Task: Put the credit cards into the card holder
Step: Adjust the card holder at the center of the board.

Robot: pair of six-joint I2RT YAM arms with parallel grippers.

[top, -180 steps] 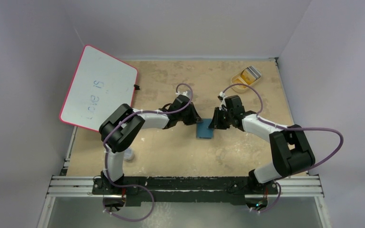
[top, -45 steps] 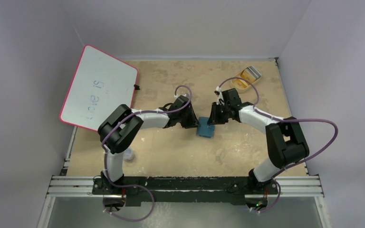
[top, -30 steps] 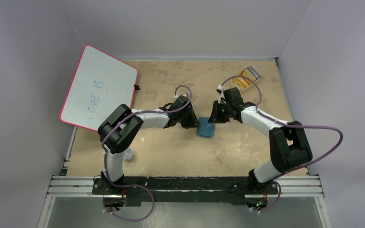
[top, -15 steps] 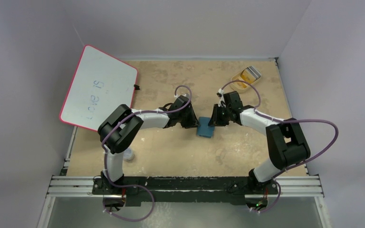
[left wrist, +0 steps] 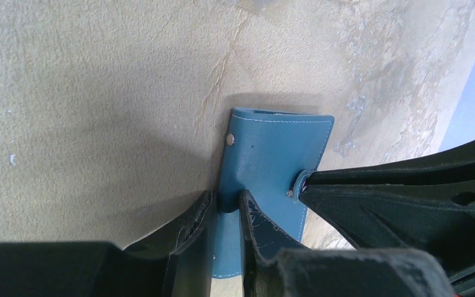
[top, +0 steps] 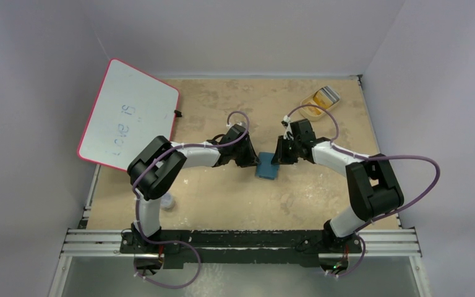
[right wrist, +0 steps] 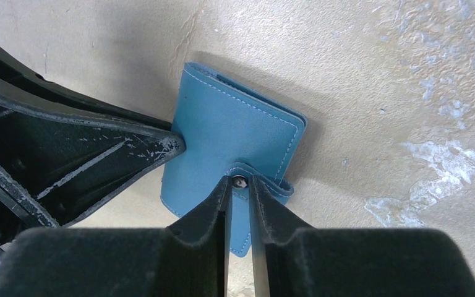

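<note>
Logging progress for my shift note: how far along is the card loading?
Done: nothing loaded; the credit cards sit in the tray at the far right. In hand: the card holder lies closed mid-table, the left gripper pinching its edge, the right gripper pinching its snap tab, seemingly to open it. Left: open it, fetch the cards, slot them in.
</note>
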